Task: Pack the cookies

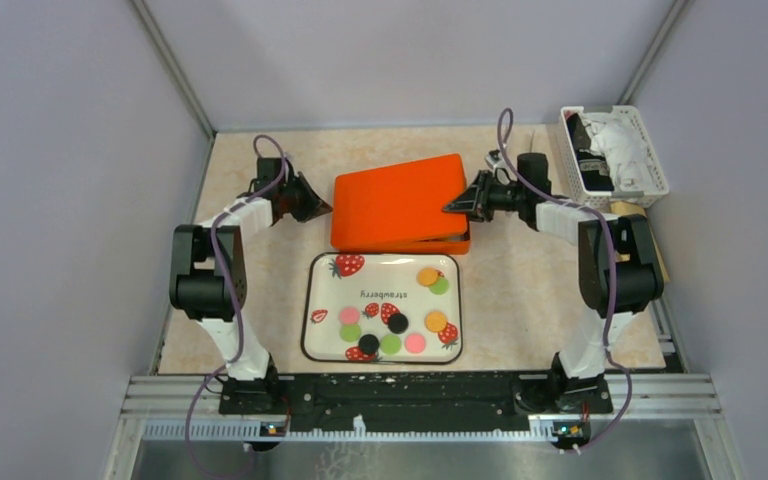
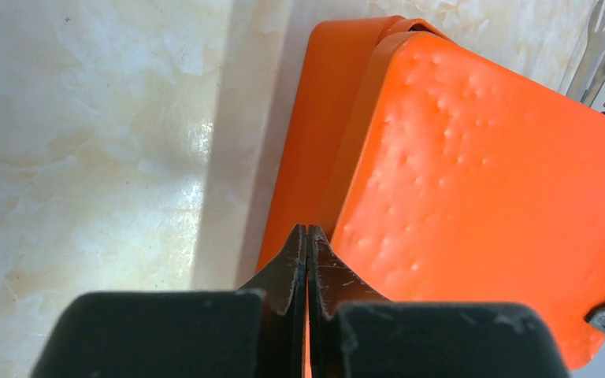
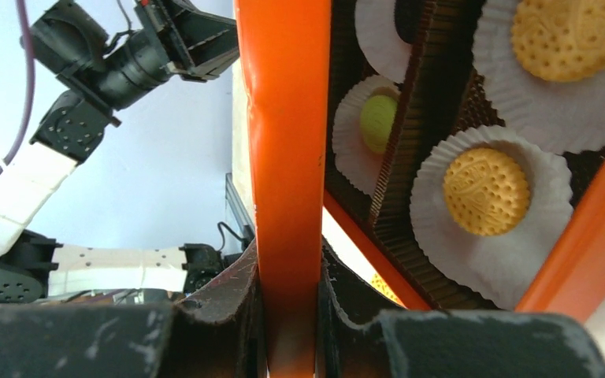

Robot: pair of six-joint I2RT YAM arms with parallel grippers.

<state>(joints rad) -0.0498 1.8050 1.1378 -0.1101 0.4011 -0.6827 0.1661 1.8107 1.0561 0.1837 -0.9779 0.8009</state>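
Observation:
Several cookies [image 1: 398,323], small flat discs in orange, pink, green and black, lie on a strawberry-print tray [image 1: 312,300] near the arms. Behind the tray stands an orange box [image 1: 455,243] with its lid [image 1: 395,195] tilted up at the right. My right gripper [image 1: 452,205] is shut on the lid's right edge [image 3: 287,157], and the fingers [image 3: 228,291] press it from both sides. Under the raised lid a green cookie [image 3: 379,122] sits in a white paper cup. My left gripper [image 1: 322,207] is shut and empty, its tips [image 2: 308,230] at the box's left side [image 2: 307,157].
Inside the box, yellow patterned biscuits [image 3: 486,191] rest in white paper cups between brown corrugated dividers. A white basket [image 1: 660,180] with cloth in it stands at the back right. Grey walls enclose the table on three sides.

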